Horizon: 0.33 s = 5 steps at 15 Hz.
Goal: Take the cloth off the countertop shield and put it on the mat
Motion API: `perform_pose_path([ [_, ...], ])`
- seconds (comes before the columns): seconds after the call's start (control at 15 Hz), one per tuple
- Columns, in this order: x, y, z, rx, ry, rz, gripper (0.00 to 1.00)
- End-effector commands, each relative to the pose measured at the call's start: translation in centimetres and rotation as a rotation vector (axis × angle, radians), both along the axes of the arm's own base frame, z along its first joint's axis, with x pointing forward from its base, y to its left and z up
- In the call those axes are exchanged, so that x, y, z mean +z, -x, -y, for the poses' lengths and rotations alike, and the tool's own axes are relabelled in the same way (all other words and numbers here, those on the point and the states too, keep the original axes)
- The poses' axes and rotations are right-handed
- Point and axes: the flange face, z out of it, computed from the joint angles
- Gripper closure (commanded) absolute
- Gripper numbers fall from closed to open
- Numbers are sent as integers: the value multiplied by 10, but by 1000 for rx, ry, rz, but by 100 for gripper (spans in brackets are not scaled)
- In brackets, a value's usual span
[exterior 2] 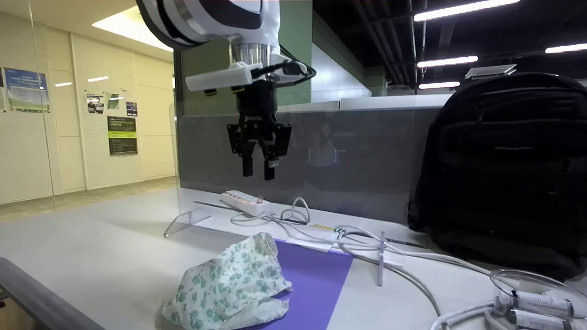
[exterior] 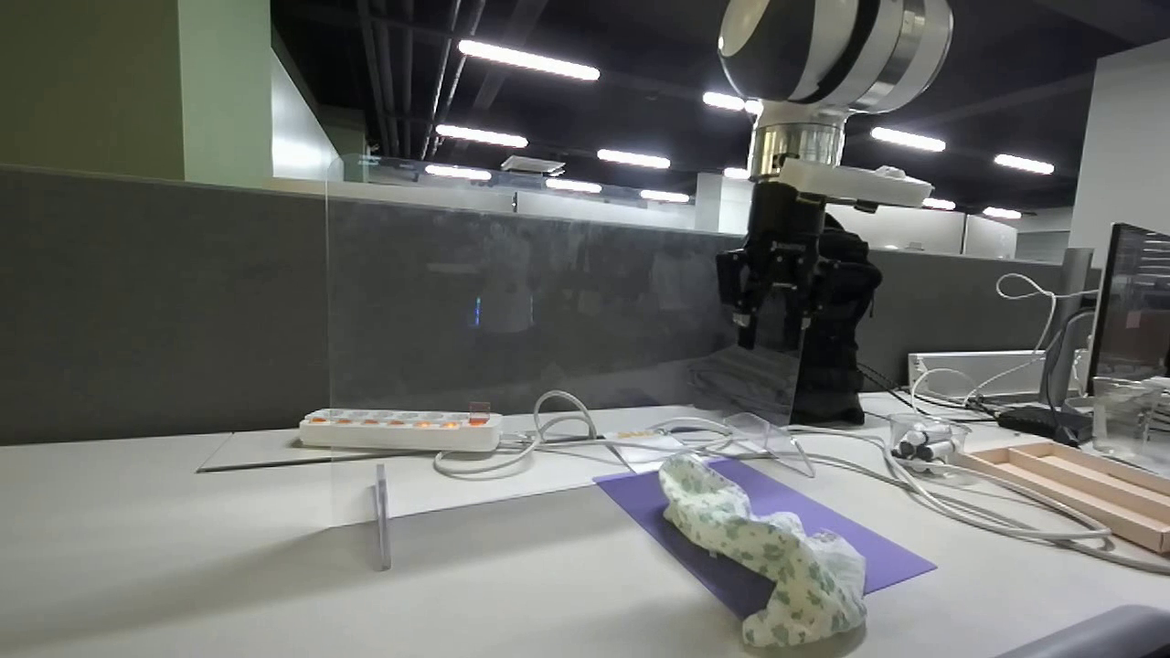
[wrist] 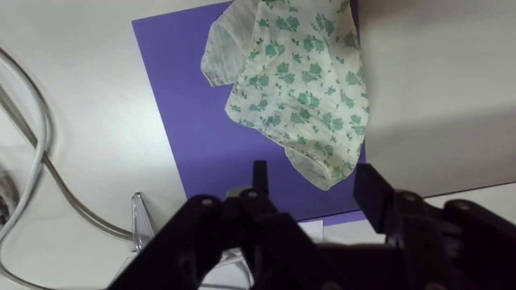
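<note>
Lying limp across the purple mat (wrist: 197, 121), the soft cloth (wrist: 300, 88) should lift lightly by its wrist-view six-o'clock tip (wrist: 332, 175), height unclear; the gripper (exterior 2: 258, 171) hangs spread.

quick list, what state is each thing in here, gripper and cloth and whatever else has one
gripper, open, holding nothing
mat, flat, partly covered
cloth, rumpled, lying on the mat and overhanging an edge
shield, upright, cloth off it
power strip, lit orange in places
cables, loose, crossing
backpack, upright
lights, on
monitor, seen too steeply to tell on or off
</note>
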Motion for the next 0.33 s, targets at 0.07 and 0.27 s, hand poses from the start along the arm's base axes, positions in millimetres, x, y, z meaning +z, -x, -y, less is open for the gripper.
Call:
perform_pose_path([
  [0.07, 10, 10, 9, -94, 26, -122, 6],
  [0.27, 8, 24, 19, -122, 32, -225, 0],
])
